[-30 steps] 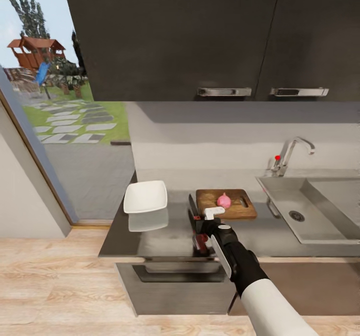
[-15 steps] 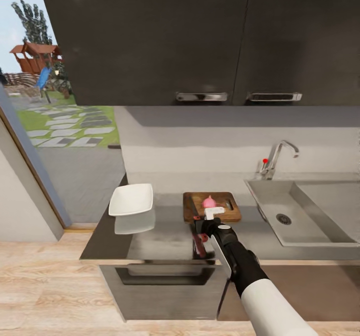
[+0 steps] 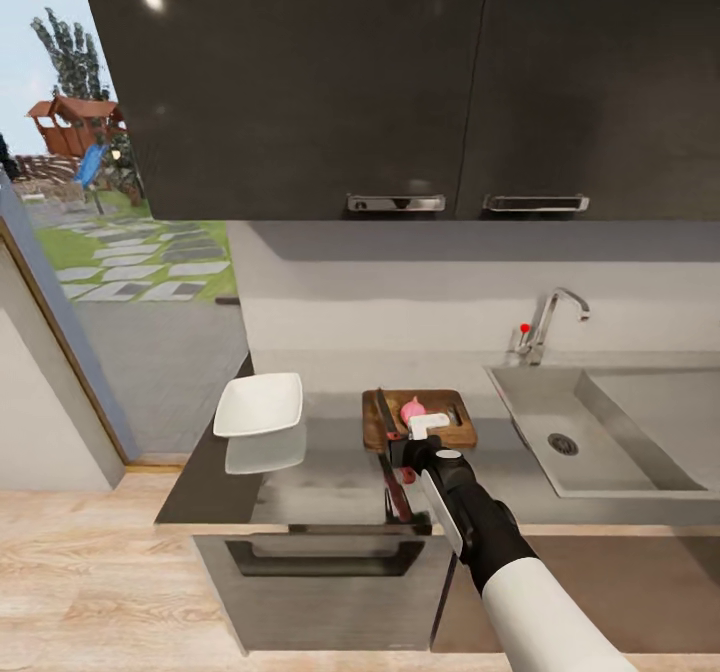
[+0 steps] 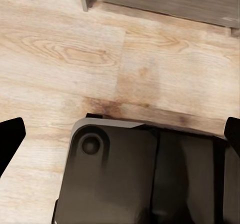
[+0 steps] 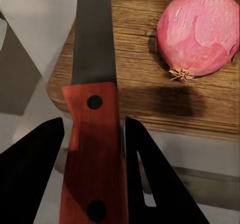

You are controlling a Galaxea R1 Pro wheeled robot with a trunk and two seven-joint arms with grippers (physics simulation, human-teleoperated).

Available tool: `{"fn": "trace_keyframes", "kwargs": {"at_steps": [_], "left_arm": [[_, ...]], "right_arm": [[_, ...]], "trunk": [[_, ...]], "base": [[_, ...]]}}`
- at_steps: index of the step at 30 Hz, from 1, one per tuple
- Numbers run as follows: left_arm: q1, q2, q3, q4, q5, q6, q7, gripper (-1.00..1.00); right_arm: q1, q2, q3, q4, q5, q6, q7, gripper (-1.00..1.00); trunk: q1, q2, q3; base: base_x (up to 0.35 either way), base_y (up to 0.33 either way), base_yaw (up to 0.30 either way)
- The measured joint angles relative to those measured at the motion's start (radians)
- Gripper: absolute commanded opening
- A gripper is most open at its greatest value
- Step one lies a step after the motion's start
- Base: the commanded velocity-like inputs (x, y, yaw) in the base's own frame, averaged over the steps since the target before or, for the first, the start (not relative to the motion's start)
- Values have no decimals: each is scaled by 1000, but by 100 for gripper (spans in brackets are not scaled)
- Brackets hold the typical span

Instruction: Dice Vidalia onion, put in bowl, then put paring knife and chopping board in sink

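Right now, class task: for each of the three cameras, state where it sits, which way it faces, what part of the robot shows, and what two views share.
Head view: high on the robot, facing forward and down at the countertop, sink and bowl; the right arm shows.
Left wrist view: on the left arm, facing down at the wood floor; the dark fingertips show.
Right wrist view: on the right gripper, facing the chopping board.
Head and right wrist views share the paring knife, onion and board.

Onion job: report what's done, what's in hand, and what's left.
Done: the onion is out of the sink and sits whole on the chopping board. In hand: the right hand grips the paring knife, blade over the board's edge beside the onion. Left: dicing, filling the white bowl on the countertop, then putting knife and board in the sink.
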Motion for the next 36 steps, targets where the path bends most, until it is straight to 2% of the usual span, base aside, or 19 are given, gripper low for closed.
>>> {"fn": "trace_keyframes", "kwargs": {"at_steps": [6, 23, 33, 36], "left_arm": [[0, 0, 0, 1, 0, 0, 0, 100], [0, 0, 0, 2, 0, 0, 0, 100], [0, 0, 0, 11, 0, 0, 0, 100], [0, -1, 0, 14, 0, 0, 0, 100]], "right_arm": [[0, 1, 0, 0, 0, 0, 0, -100], [0, 2, 1, 0, 0, 0, 0, -100], [0, 5, 2, -8, 2, 0, 0, -100], [0, 5, 25, -13, 7, 0, -3, -100]], "trunk": [[0, 0, 10], [0, 0, 37], [0, 0, 40], [0, 0, 40]], "base": [[0, -75, 0], [0, -232, 0], [0, -87, 0], [0, -5, 0]]}}
